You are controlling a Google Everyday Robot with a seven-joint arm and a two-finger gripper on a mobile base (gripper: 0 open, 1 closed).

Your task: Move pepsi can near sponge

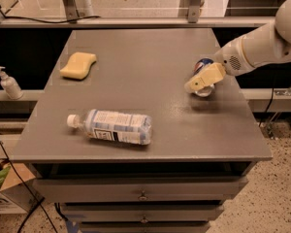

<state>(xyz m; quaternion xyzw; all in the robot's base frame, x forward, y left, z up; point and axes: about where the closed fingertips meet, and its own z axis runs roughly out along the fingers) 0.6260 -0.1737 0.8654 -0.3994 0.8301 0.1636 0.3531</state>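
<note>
The pepsi can point(202, 65) lies on the right side of the grey table point(150, 57), mostly covered by my gripper point(202, 80). Only its blue top part and a silver end under the gripper show. The gripper reaches in from the right on a white arm point(262, 45) and sits right over the can. I cannot tell whether it holds the can. The pale yellow sponge point(78, 65) lies at the table's far left, well away from the can.
A clear plastic bottle with a white label point(114, 126) lies on its side at the front left of the table. A soap dispenser point(8, 84) stands on a lower ledge to the left. Drawers point(143, 191) sit below the table's front edge.
</note>
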